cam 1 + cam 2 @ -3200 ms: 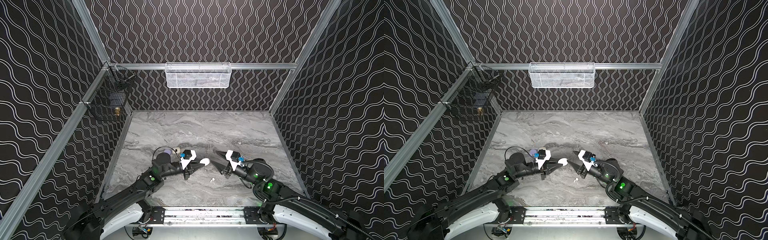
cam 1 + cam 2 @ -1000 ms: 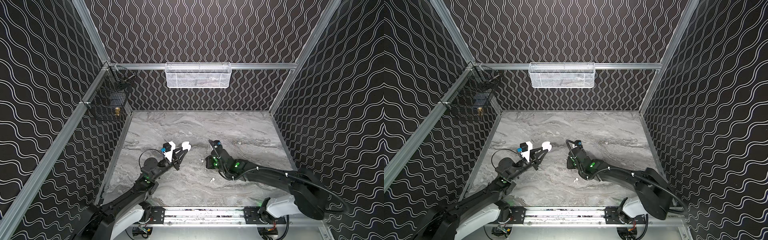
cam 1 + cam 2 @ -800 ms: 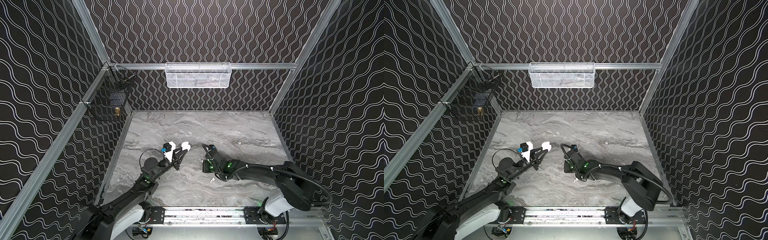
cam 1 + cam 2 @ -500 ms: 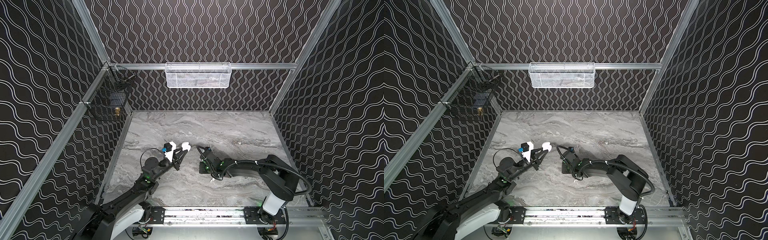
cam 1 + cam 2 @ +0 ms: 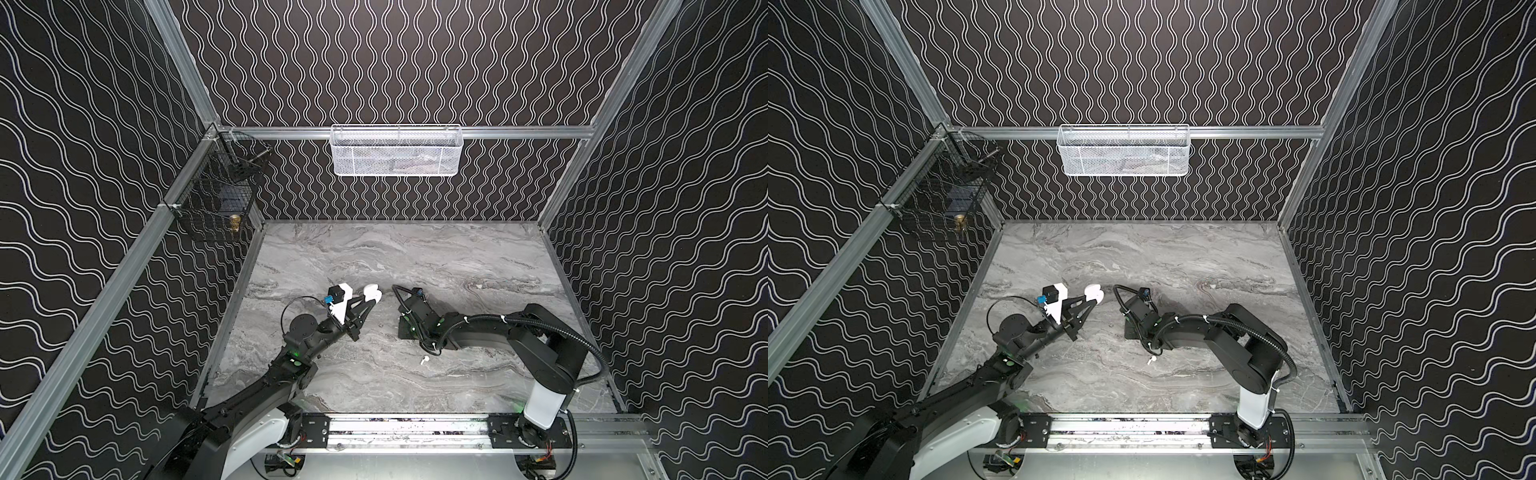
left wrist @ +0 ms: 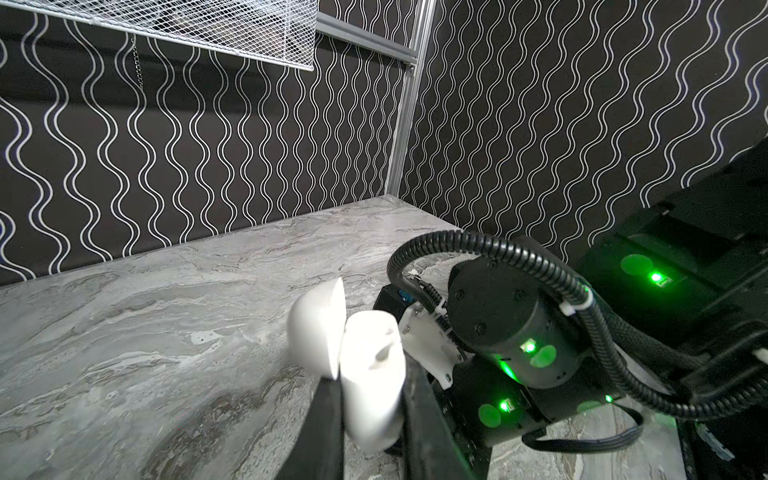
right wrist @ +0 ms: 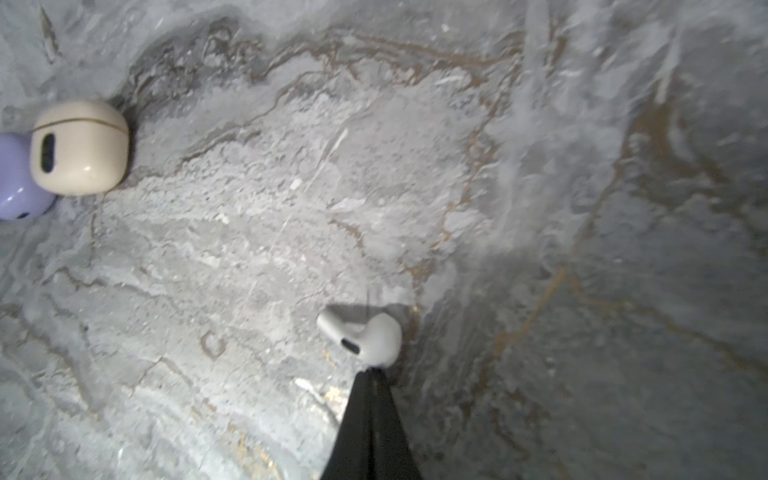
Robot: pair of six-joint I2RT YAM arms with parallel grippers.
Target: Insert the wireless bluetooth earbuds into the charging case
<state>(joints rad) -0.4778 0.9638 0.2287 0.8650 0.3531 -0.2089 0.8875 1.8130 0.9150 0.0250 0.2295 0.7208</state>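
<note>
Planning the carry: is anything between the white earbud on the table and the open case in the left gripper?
Nothing loose shows. In both top views only the right arm's own wrist lies between the earbud and the raised white case.

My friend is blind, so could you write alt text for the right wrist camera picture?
The right gripper, its black tips closed, meets the rounded head of a white earbud against a grey marbled table; whether it pinches the earbud is unclear. At the picture's edge sit a closed cream case and, beside it, a lavender case, partly cut off.
</note>
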